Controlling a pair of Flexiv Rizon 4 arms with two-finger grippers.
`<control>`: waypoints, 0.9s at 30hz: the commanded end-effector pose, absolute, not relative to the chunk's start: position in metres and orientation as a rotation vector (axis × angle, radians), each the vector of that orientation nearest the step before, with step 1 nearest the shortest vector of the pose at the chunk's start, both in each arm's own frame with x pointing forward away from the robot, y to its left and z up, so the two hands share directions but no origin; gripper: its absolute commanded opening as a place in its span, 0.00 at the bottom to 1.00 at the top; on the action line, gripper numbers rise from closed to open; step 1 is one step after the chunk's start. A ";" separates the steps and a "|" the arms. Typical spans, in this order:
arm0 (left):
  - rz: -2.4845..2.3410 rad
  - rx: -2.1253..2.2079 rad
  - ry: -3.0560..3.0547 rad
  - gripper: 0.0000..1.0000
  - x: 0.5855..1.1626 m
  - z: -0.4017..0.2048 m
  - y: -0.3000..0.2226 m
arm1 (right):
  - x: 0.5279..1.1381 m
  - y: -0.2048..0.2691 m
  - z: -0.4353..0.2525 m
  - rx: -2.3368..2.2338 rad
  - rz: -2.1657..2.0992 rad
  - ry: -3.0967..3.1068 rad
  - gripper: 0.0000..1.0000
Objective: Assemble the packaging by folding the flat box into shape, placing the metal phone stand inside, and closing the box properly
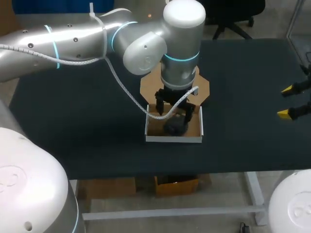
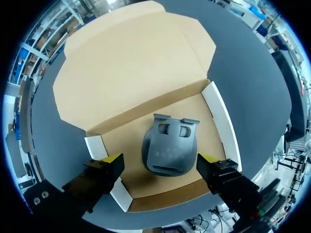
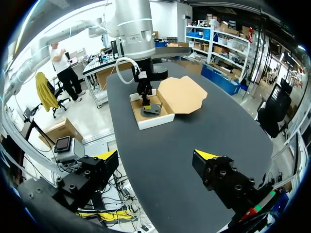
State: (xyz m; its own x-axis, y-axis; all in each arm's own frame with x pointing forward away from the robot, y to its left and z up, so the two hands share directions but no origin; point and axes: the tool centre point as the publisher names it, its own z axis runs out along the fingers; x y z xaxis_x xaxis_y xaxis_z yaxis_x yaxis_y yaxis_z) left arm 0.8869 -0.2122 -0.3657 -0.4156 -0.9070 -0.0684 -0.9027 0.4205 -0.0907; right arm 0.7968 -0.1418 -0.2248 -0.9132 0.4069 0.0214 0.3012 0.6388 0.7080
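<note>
**Stand lies in the open box, both sets of fingers apart**

In my head view the brown cardboard box with white outer walls sits at the middle of the frame on the dark tabletop. Its tray is folded up and open. The broad brown lid flap lies flat on the tabletop behind the tray, toward the upper middle of the frame, partly hidden by my left arm. That arm comes in from the upper left and hangs straight down over the tray.

The dark grey metal phone stand lies flat on the tray floor, near its centre. In the left wrist view my left fingers are spread wide, one yellow tip to either side of the stand. There is a clear gap of cardboard between the left-hand tip and the stand, so they grip nothing.

My right fingers sit at the right edge of the head view, well apart from the box. They are also spread and hold nothing. In the right wrist view the box shows far ahead of those fingers across the tabletop, lid open.
</note>
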 end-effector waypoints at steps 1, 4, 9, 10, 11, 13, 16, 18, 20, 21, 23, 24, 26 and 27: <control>-0.053 -1.668 2.536 1.00 0.890 -0.364 -0.213 | 0.796 -0.143 -0.223 0.588 1.138 2.717 1.00; -0.059 -1.687 2.514 1.00 0.891 -0.365 -0.216 | 0.796 -0.143 -0.223 0.588 1.138 2.717 1.00; -0.056 -1.730 2.481 1.00 0.891 -0.366 -0.219 | 0.796 -0.143 -0.223 0.588 1.138 2.717 1.00; -0.059 -1.747 2.469 1.00 0.890 -0.367 -0.219 | 0.796 -0.143 -0.223 0.588 1.138 2.717 1.00; -0.061 -1.761 2.471 1.00 0.890 -0.367 -0.219 | 0.796 -0.143 -0.223 0.588 1.138 2.717 1.00; -0.065 -1.789 2.452 1.00 0.888 -0.368 -0.218 | 0.796 -0.143 -0.223 0.588 1.138 2.717 1.00; -0.072 -1.835 2.447 1.00 0.885 -0.370 -0.218 | 0.796 -0.143 -0.223 0.588 1.138 2.717 1.00; -0.064 -1.866 2.436 1.00 0.883 -0.372 -0.219 | 0.796 -0.143 -0.223 0.588 1.138 2.717 1.00; -0.065 -1.888 2.434 1.00 0.882 -0.374 -0.219 | 0.796 -0.143 -0.223 0.588 1.138 2.717 1.00; -0.061 -1.902 2.428 1.00 0.882 -0.375 -0.219 | 0.796 -0.143 -0.223 0.588 1.138 2.717 1.00; -0.057 -1.928 2.423 1.00 0.881 -0.376 -0.219 | 0.796 -0.143 -0.223 0.588 1.138 2.717 1.00; -0.053 -1.937 2.415 1.00 0.881 -0.376 -0.219 | 0.796 -0.143 -0.223 0.588 1.138 2.717 1.00; -0.052 -1.961 2.412 1.00 0.880 -0.378 -0.218 | 0.796 -0.143 -0.223 0.588 1.138 2.717 1.00; -0.052 -1.974 2.408 1.00 0.879 -0.378 -0.218 | 0.796 -0.143 -0.223 0.588 1.138 2.717 1.00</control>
